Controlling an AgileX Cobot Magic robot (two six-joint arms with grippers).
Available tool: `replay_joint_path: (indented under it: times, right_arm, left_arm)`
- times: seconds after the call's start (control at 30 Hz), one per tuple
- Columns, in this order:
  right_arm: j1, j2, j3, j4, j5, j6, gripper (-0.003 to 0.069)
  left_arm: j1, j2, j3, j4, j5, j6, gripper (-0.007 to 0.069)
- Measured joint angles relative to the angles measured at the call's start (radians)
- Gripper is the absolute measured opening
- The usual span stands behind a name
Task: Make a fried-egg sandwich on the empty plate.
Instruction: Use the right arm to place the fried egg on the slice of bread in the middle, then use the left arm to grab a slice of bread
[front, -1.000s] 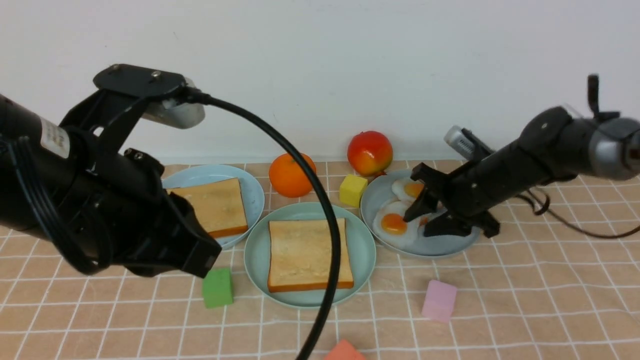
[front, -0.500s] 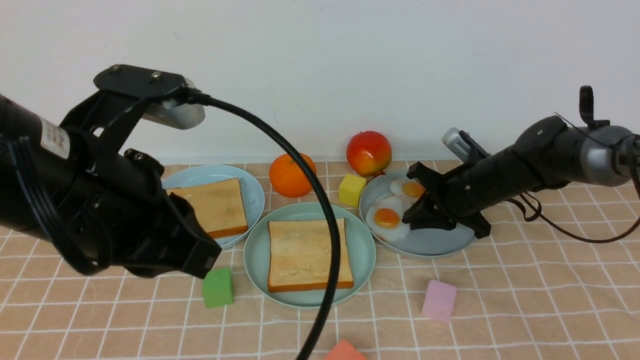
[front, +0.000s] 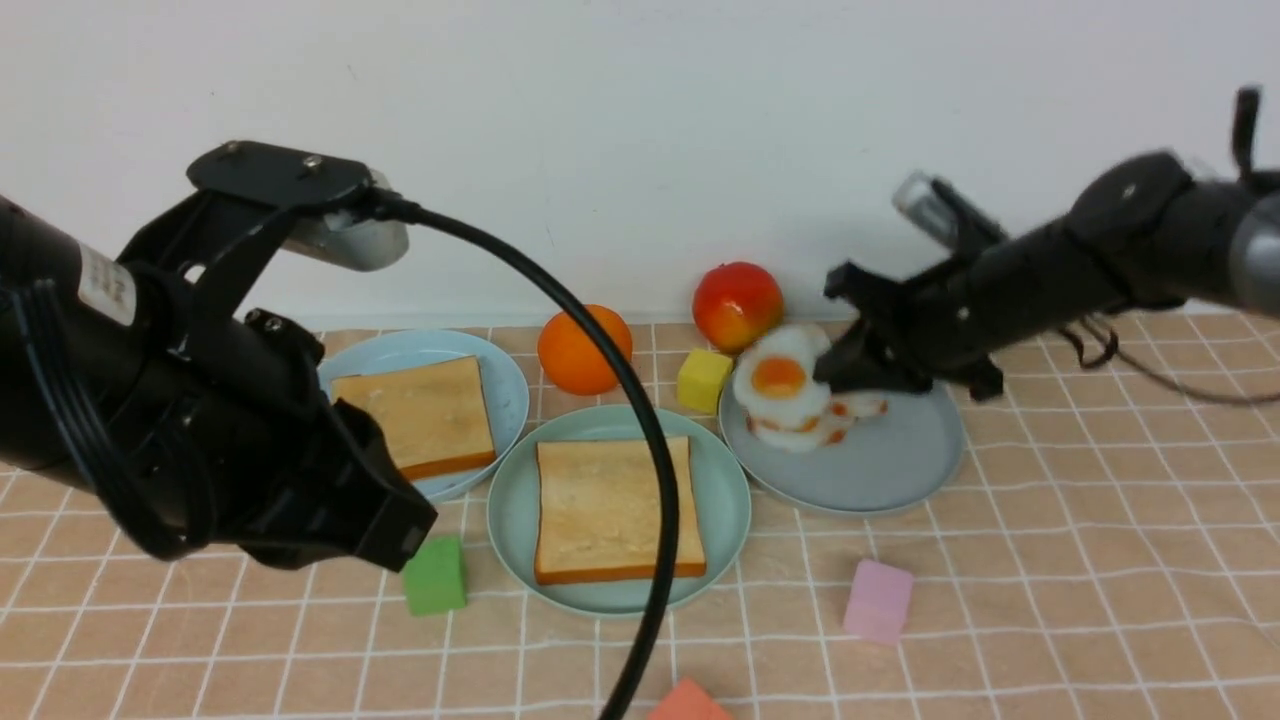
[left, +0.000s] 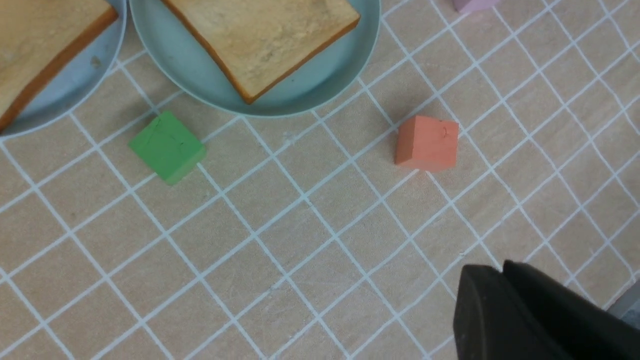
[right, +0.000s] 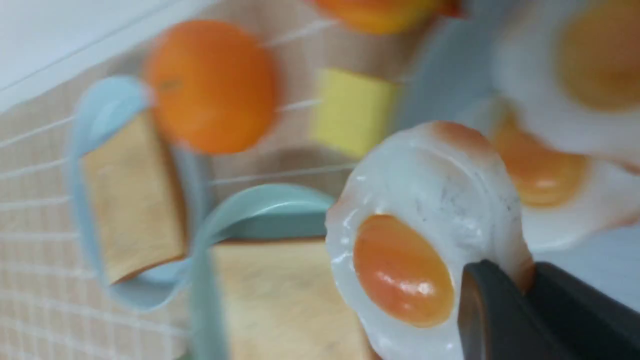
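Note:
A golden toast slice (front: 615, 510) lies flat on the mint-green empty plate (front: 510, 500) at the centre. A second toast slice (front: 420, 412) rests on the sky-blue plate (front: 505, 385) to its left. My right gripper (front: 840, 370) is shut on the rim of a white fried egg (front: 780, 380) with an orange yolk and holds it above the grey-blue plate (front: 890, 460). In the right wrist view the egg's (right: 415, 240) edge is pinched in the right gripper (right: 525, 280). My left gripper (left: 502, 267) is shut and holds nothing, hovering over bare tablecloth near the front.
More fried eggs (front: 815, 430) remain on the grey-blue plate. An orange (front: 583, 350), an apple (front: 738, 305) and a yellow cube (front: 705, 380) stand at the back. Green (front: 435, 575), pink (front: 878, 600) and red-orange (front: 688, 703) cubes lie in front. The left arm's cable (front: 640, 420) crosses the mint plate.
My right gripper closed on a fried egg and raised it off the grey-blue plate. The left arm stayed almost still.

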Motion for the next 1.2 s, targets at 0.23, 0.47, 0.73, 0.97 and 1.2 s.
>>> replay_joint_path:
  times: [0.23, 0.47, 0.73, 0.97, 1.2]
  right_arm:
    - [0.172, 0.012, 0.0, 0.104, 0.045, -0.18, 0.0089]
    - [0.213, 0.11, -0.021, 0.145, 0.043, -0.21, 0.0089]
    - [0.212, 0.161, -0.022, 0.197, 0.029, -0.211, 0.0108]
    - [0.197, 0.095, -0.022, 0.135, 0.071, -0.235, 0.0335]
    - [0.131, -0.182, -0.022, 0.101, 0.213, -0.373, 0.0402]
  left_arm:
    - [0.0, 0.0, 0.0, 0.007, 0.0, 0.0, 0.0057]
    - [0.0, -0.001, 0.0, 0.01, -0.001, 0.0, 0.0057]
    - [0.0, -0.001, 0.0, 0.011, -0.001, 0.0, 0.0064]
    - [0.0, -0.001, 0.0, 0.014, -0.022, 0.0, 0.0069]
    - [0.0, 0.009, 0.0, 0.12, -0.232, -0.102, 0.0071]
